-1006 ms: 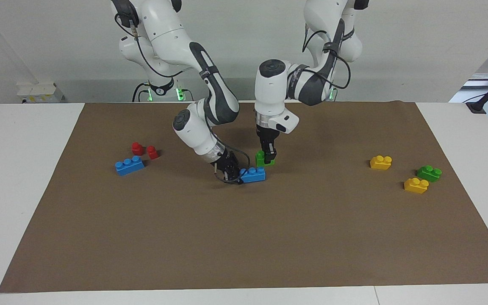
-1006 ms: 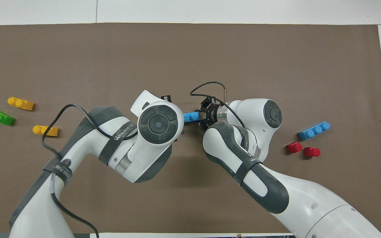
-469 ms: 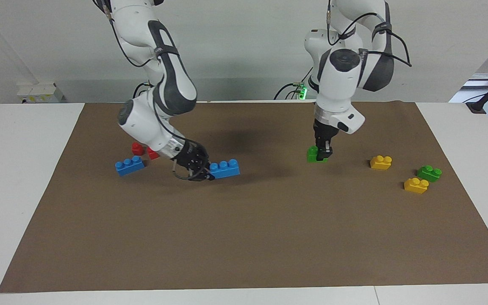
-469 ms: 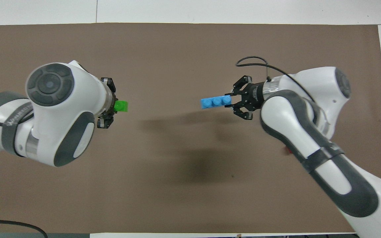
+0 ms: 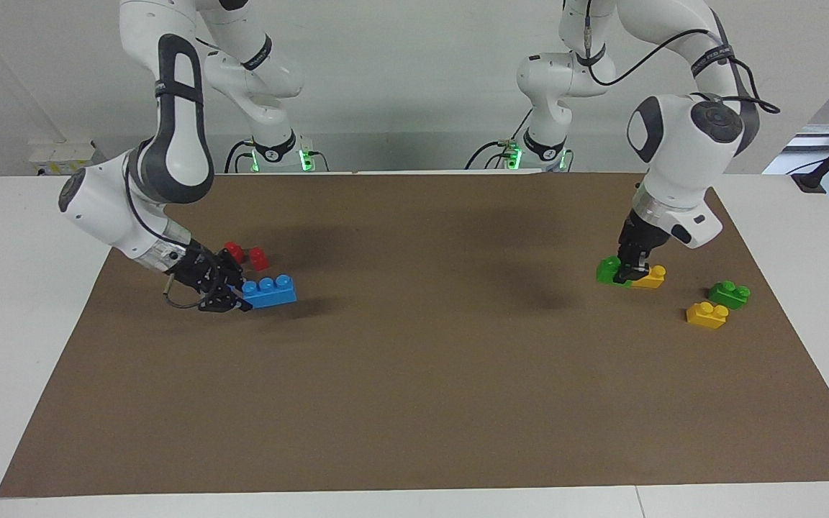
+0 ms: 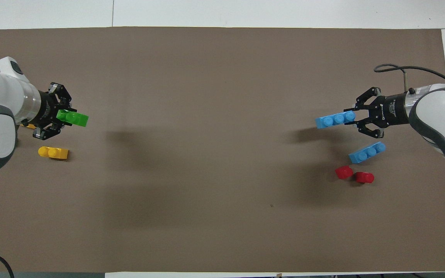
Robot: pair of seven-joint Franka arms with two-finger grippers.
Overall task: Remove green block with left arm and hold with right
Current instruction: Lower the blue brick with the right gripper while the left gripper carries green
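step in hand: the green block [image 5: 609,270] is already parted from the blue brick [image 5: 269,291]; judged next, the left arm sets it down

how to do it well: lower straight to bare mat beside the yellow brick [image 5: 650,278], avoid snagging its studs, and open only once the block sits flat

left gripper [image 5: 632,272]: clamped on the green block, well above the mat at the left arm's end, wrist pointing steeply down

right gripper [image 5: 231,293]: clenched on one end of the blue brick, forearm slanting down, near the red pieces [image 5: 245,255]

green block: in the left gripper, well above the mat near the yellow brick
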